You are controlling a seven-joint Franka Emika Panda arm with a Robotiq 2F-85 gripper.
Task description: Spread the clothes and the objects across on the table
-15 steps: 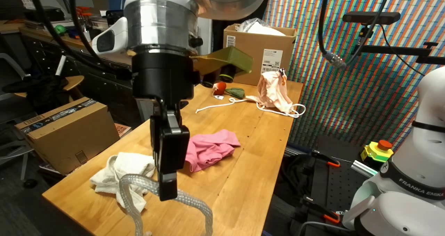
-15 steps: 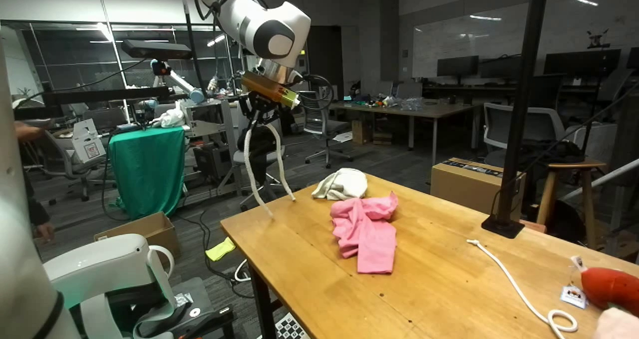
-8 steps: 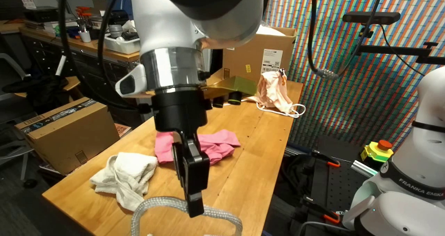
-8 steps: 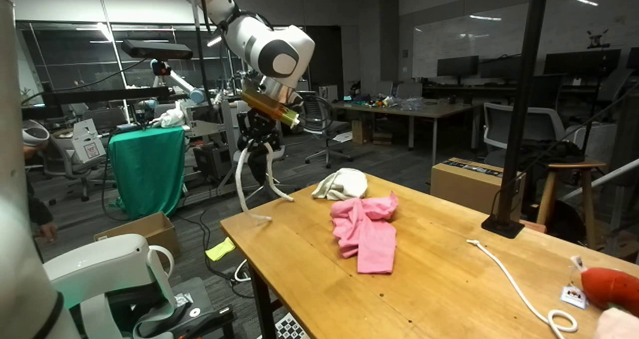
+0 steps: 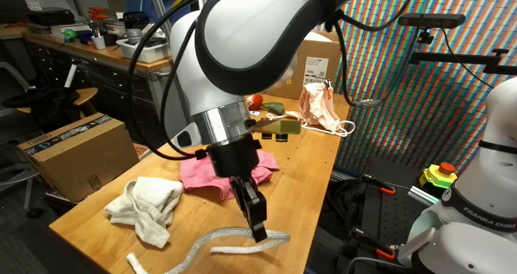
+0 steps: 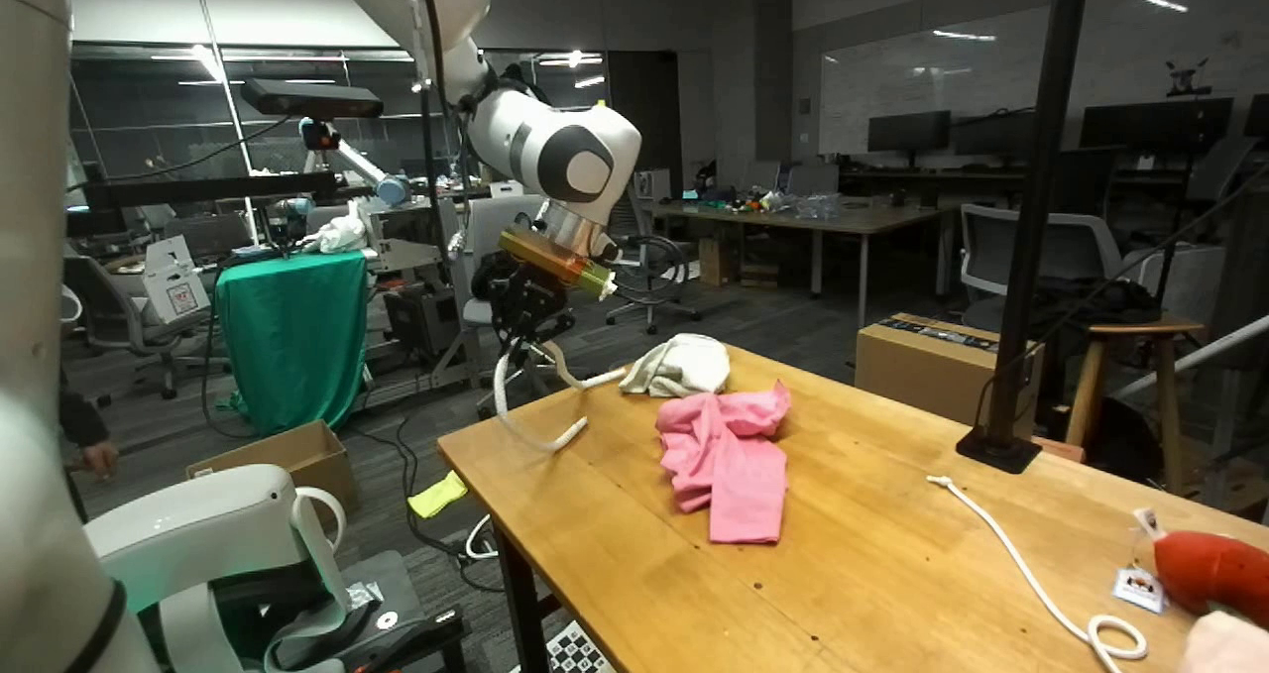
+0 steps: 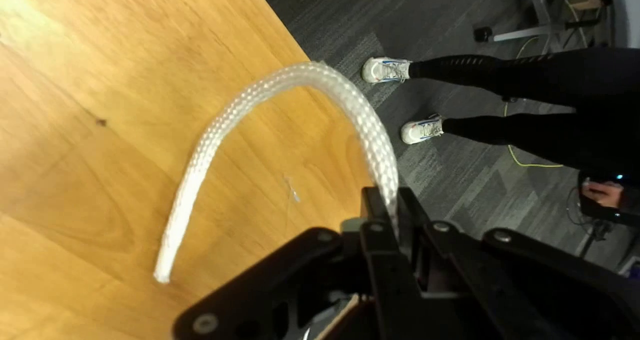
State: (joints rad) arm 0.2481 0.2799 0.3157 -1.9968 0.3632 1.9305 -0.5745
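Fingers [image 7: 371, 203]: clamped on the rope [image 7: 300, 74], wrist view, lower right of centre
Rope: between them, arching to one end, lower left

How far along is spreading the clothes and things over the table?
Looks done: the pink cloth and cream towel lie on the wooden table. Underway: the hand grips the white braided rope. Left: probably releasing it; pink cloth and cream towel look crumpled, so smoothing may follow.
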